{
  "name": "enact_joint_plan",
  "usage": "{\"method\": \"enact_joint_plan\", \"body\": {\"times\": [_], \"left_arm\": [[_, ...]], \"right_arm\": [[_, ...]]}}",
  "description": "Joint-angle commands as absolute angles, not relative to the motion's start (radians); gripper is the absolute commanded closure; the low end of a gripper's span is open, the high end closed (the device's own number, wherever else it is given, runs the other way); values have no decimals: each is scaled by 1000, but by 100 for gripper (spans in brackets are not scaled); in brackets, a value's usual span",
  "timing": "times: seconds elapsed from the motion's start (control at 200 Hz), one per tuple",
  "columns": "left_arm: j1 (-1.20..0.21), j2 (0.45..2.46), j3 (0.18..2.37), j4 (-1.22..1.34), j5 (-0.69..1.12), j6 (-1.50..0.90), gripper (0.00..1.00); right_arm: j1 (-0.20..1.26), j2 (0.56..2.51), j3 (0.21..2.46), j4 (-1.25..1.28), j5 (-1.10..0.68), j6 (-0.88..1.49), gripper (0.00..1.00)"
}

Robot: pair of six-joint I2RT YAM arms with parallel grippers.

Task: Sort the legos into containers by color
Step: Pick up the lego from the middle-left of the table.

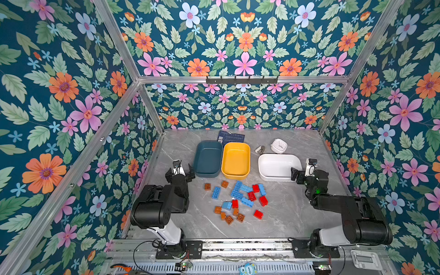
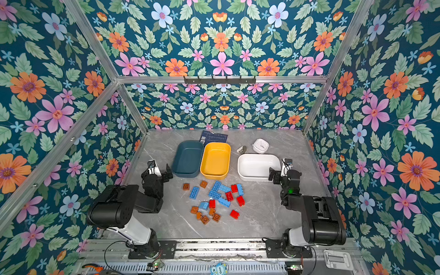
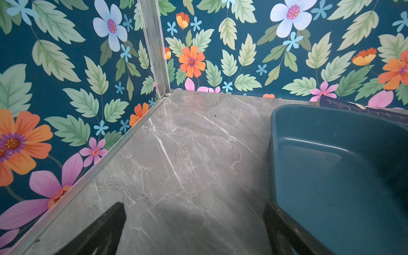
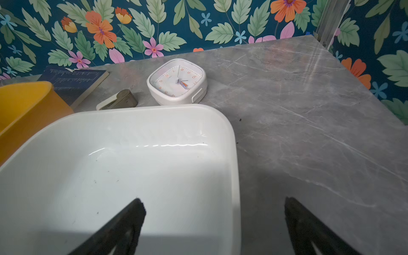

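Observation:
The legos (image 1: 238, 200) lie loose on the grey marble table between my two arms: brown-orange bricks (image 1: 228, 219), light blue bricks (image 1: 240, 189) and red bricks (image 1: 258, 214). Behind them stand three empty containers: a teal tub (image 1: 207, 158), a yellow tub (image 1: 235, 160) and a white tub (image 1: 277, 166). My left gripper (image 1: 180, 172) (image 3: 194, 206) is open and empty beside the teal tub's (image 3: 342, 165) near left corner. My right gripper (image 1: 306, 173) (image 4: 214, 201) is open and empty, straddling the white tub's (image 4: 154, 123) right rim.
A white square clock (image 1: 279, 145), a small beige-grey gadget (image 1: 260, 149) and a dark blue printed card (image 1: 231, 137) lie behind the tubs. Flowered walls close in the table at the left, back and right. A metal rail (image 1: 238, 245) runs along the front.

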State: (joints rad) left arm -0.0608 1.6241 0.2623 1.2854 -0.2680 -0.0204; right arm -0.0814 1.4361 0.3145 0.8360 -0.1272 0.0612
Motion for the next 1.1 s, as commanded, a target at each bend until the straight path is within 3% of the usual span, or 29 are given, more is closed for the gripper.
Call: {"method": "enact_joint_plan", "body": {"times": [0.0, 0.89, 1.095], "left_arm": [[-60, 1624, 265, 1311, -270, -10, 0], [-61, 1621, 257, 1324, -275, -8, 0], [-63, 1484, 280, 1169, -267, -2, 0]], "right_arm": [[-80, 1436, 317, 865, -124, 67, 1], [-80, 1428, 321, 859, -128, 71, 1], [-80, 1299, 353, 698, -177, 50, 1]]}}
